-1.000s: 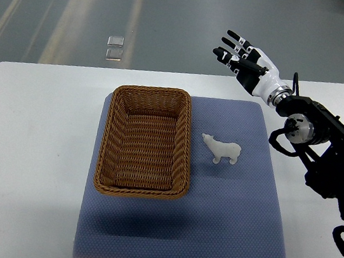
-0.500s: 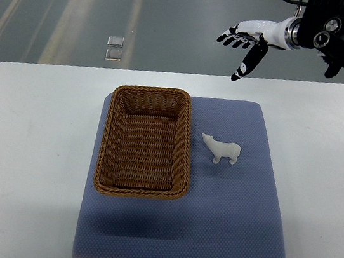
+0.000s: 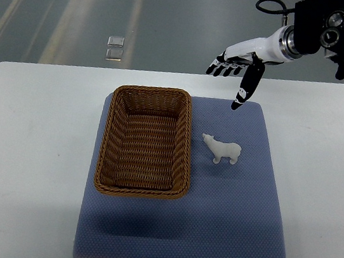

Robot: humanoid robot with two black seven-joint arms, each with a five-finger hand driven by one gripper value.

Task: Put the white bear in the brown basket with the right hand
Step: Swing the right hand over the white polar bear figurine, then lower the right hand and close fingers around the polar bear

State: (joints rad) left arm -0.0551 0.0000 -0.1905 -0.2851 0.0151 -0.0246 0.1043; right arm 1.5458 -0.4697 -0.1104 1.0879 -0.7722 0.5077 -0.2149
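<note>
Right hand (image 3: 240, 65) up at the far edge of the desk (image 3: 28, 147), arm coming in from the top-right corner, fingers spread and empty, thumb hanging down toward the far edge of the blue mat (image 3: 223, 220). Left arm not visible. Mat sits in the middle of the white desk; brown basket (image 3: 146, 141) stands on the mat's left half, open side up, nothing in it, long axis running near-to-far. White bear (image 3: 222, 149) lies on the mat just right of the basket, a narrow strip of mat between them, not touching the rim. Bear is nearer the camera than the hand and slightly to its left, clear gap between the thumb tip and the bear, no contact. Bear's long axis runs left-right across the picture: head at the left end pointing toward the basket, rump at the right; whether it's standing or lying on its side, can't tell. Nothing sits between hand and bear, only bare mat. Between bear and basket interior, only the basket's right wall. Beyond the desk on the grey floor there's a small clear square item (image 3: 114, 48), well apart from everything, too small to identify
</note>
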